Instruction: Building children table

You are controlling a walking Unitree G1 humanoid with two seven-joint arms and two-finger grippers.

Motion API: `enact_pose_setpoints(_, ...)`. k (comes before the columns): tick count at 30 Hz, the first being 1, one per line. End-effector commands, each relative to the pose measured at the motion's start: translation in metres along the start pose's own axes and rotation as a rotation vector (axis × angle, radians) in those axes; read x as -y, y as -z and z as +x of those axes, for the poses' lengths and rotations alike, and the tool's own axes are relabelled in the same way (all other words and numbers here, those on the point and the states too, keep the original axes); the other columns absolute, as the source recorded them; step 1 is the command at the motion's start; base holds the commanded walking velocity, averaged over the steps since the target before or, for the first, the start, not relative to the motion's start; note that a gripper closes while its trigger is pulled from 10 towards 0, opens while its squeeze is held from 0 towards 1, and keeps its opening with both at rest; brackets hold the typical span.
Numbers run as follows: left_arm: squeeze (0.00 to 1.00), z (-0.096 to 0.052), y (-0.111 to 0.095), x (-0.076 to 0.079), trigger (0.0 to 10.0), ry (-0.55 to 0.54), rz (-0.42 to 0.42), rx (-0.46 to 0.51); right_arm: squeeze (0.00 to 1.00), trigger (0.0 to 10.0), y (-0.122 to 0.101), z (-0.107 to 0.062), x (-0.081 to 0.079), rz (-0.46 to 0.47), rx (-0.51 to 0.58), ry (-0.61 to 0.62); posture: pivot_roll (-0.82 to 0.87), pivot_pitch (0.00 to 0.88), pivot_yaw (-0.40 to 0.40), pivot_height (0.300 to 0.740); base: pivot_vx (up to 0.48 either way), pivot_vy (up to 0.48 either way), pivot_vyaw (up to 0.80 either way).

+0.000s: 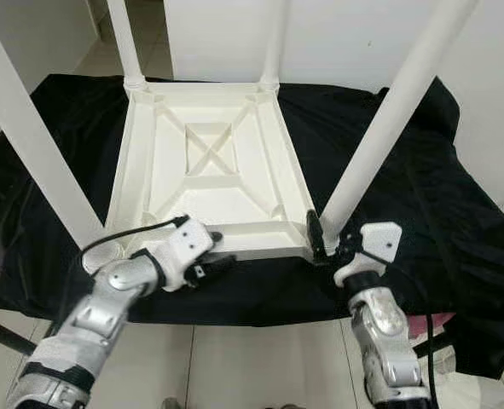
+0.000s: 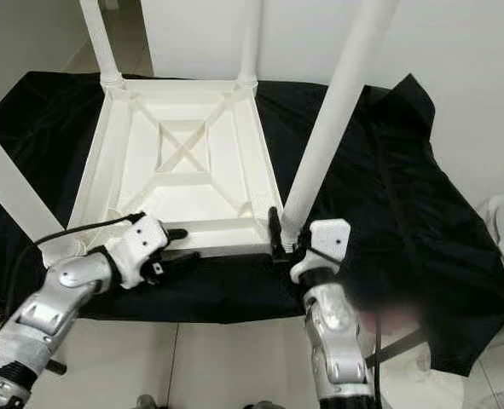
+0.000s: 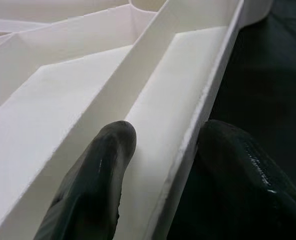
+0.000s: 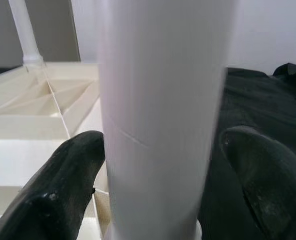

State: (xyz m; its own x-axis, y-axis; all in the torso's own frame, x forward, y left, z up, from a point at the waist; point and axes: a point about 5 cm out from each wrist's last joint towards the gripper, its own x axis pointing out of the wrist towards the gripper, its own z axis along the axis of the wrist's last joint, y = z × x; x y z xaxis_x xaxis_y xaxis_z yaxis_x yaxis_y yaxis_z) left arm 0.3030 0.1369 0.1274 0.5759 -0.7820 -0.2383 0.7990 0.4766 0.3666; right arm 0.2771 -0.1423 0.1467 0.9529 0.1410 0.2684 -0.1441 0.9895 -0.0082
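Tabletop (image 1: 209, 170) lies upside down on a cloth (image 1: 422, 204) covering the surface, four legs standing up at its corners. Left gripper (image 1: 220, 261) sits at the tabletop's near edge, jaws straddling the rim; right gripper (image 1: 323, 243) is at the near right corner, jaws either side of the near right leg (image 1: 388, 119). Floor (image 1: 234, 366) lies in front, below.
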Motion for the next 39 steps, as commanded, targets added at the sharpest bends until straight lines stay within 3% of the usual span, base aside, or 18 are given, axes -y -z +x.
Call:
enact_pose_setpoints(1, 0.00, -0.005, 0.004, -0.006, 10.0, -0.019, 0.009, -0.027, 0.00, 10.0, 0.006, 0.000, -0.002, -0.017, -0.040, -0.020, -0.05, 0.096, -0.032, 0.740, 0.000, 0.000, 0.00)
enact_pose_setpoints(10, 0.00, -0.006, 0.003, -0.015, 10.0, -0.068, 0.006, -0.021, 0.00, 10.0, 0.009, 0.010, -0.026, 0.014, -0.061, -0.110, -0.05, 0.091, -0.040, 0.740, 0.000, 0.000, 0.00)
enact_pose_setpoints(11, 0.00, -0.003, -0.001, -0.012, 10.0, -0.064, 0.000, 0.000, 0.00, 10.0, 0.011, 0.012, -0.035, 0.023, -0.069, -0.129, -0.04, 0.087, -0.043, 0.740, 0.000, 0.000, 0.00)
enact_pose_setpoints(15, 0.00, 0.005, -0.010, -0.002, 10.0, -0.037, -0.020, 0.050, 0.00, 10.0, 0.014, 0.013, -0.044, 0.037, -0.081, -0.143, -0.03, 0.079, -0.046, 0.740, 0.000, 0.000, 0.00)
enact_pose_setpoints(21, 0.00, 0.012, -0.015, 0.005, 10.0, -0.020, -0.035, 0.082, 0.00, 10.0, 0.017, 0.020, -0.046, 0.044, -0.084, -0.142, -0.04, 0.073, -0.038, 0.740, 0.000, 0.000, 0.00)
enact_pose_setpoints(27, 0.00, 0.024, -0.024, 0.009, 10.0, 0.008, -0.041, 0.123, 0.00, 10.0, 0.015, 0.036, -0.060, 0.048, -0.071, -0.175, -0.03, 0.066, -0.039, 0.740, 0.000, 0.000, 0.00)
enact_pose_setpoints(35, 0.00, 0.022, -0.029, 0.012, 10.0, 0.004, -0.099, 0.159, 0.00, 10.0, 0.014, 0.031, -0.056, 0.048, -0.059, -0.152, -0.03, 0.065, -0.038, 0.740, 0.000, 0.000, 0.00)
enact_pose_setpoints(39, 0.00, 0.017, -0.030, 0.016, 10.0, 0.028, -0.179, 0.167, 0.00, 10.0, 0.009, 0.027, -0.053, 0.064, -0.040, -0.130, -0.03, 0.064, -0.036, 0.740, 0.000, 0.000, 0.00)
